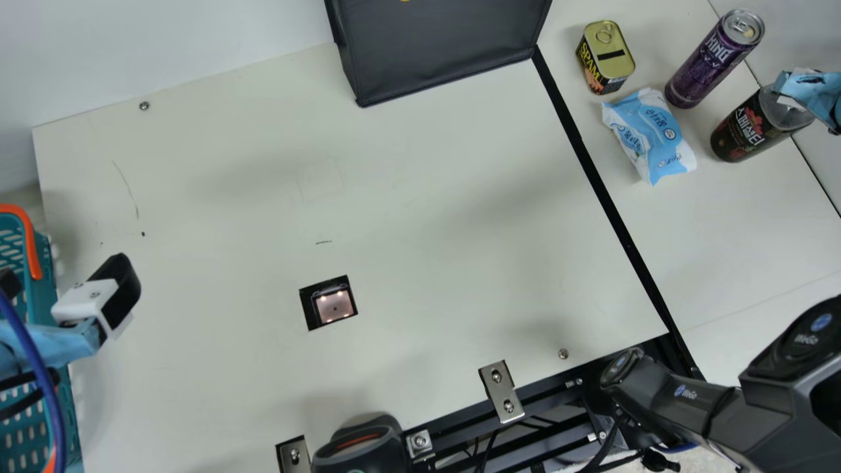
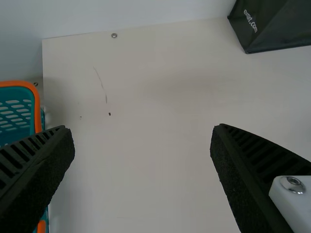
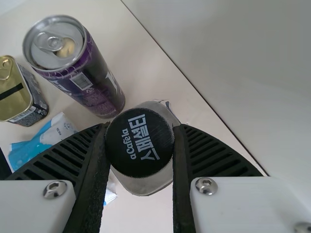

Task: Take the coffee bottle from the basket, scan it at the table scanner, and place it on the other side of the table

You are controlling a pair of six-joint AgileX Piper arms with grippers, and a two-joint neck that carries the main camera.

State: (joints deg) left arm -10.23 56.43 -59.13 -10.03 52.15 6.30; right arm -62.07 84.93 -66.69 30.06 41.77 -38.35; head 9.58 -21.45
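At the main view's right edge, my right gripper [image 1: 813, 98] is at the top of the dark coffee bottle [image 1: 746, 133], beyond the black strip. The right wrist view has my right gripper [image 3: 141, 130] shut on the bottle's black cap [image 3: 139, 141], one ribbed finger on each side. Whether the bottle's base bears on the table, I cannot tell. My left gripper [image 1: 66, 281] hangs open by the teal basket [image 1: 45, 289]; in the left wrist view the left gripper [image 2: 142, 130] has nothing between its spread fingers. The square scanner [image 1: 335, 306] is set into the table.
Near the bottle are a purple can [image 1: 706, 66], a SPAM tin [image 1: 606, 56] and a blue-white packet [image 1: 649, 136]. A black bag [image 1: 440, 46] stands at the table's far edge. A dark rounded device [image 1: 361, 450] is at the near edge.
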